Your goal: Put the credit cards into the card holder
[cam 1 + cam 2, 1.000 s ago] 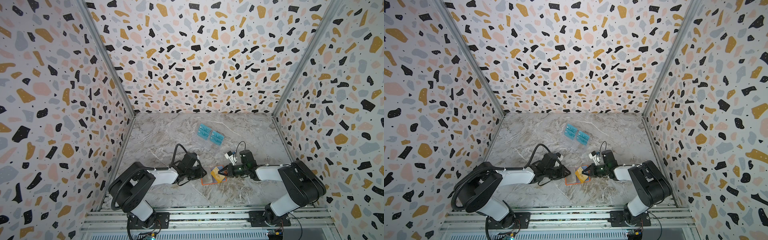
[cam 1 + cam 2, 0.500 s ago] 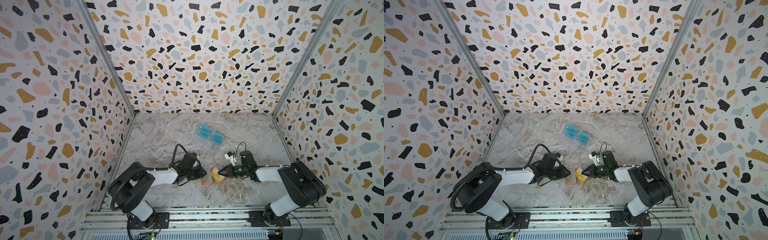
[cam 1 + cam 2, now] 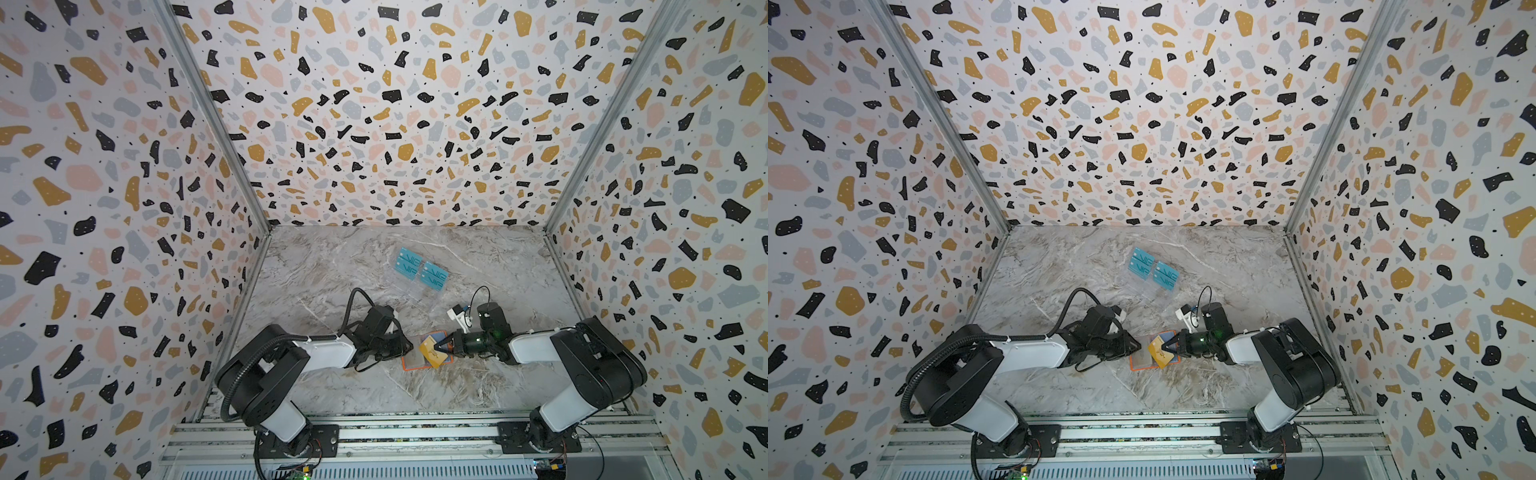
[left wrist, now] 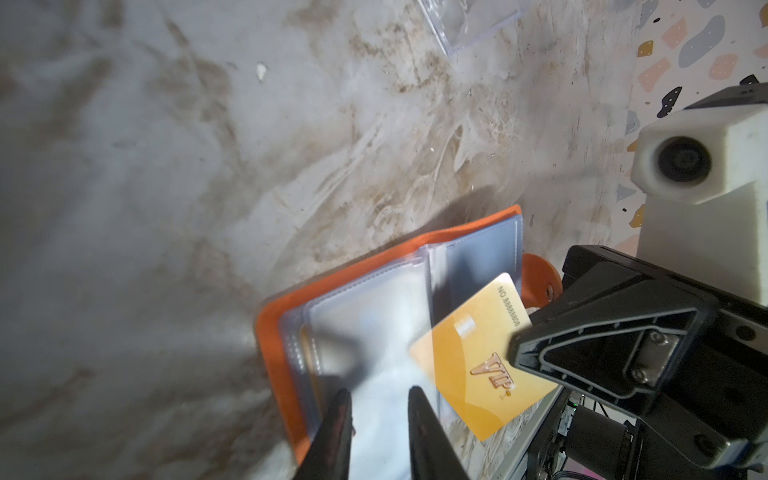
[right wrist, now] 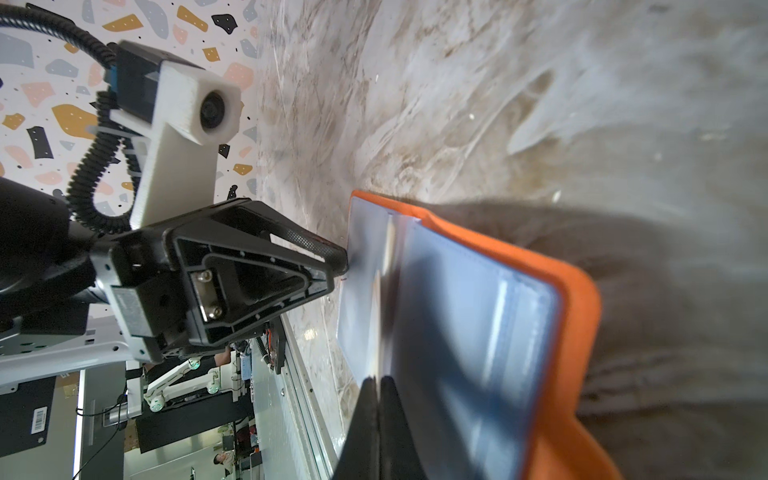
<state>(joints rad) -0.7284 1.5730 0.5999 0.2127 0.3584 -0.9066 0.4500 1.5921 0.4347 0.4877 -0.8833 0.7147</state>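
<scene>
The card holder [image 3: 404, 365] lies open on the worktop [image 3: 332, 291]. The right gripper [image 3: 438, 345] has its fingers clenched on one gold credit card [image 4: 478, 353], tilted over the clear sleeves [image 4: 374, 316]: the inserting step, I judge. The left gripper [image 4: 380, 392] has its fingers slightly parted at the holder's edge; whether they hold a sleeve I cannot tell. Next, the card needs squaring to a pocket mouth, then sliding in.
</scene>
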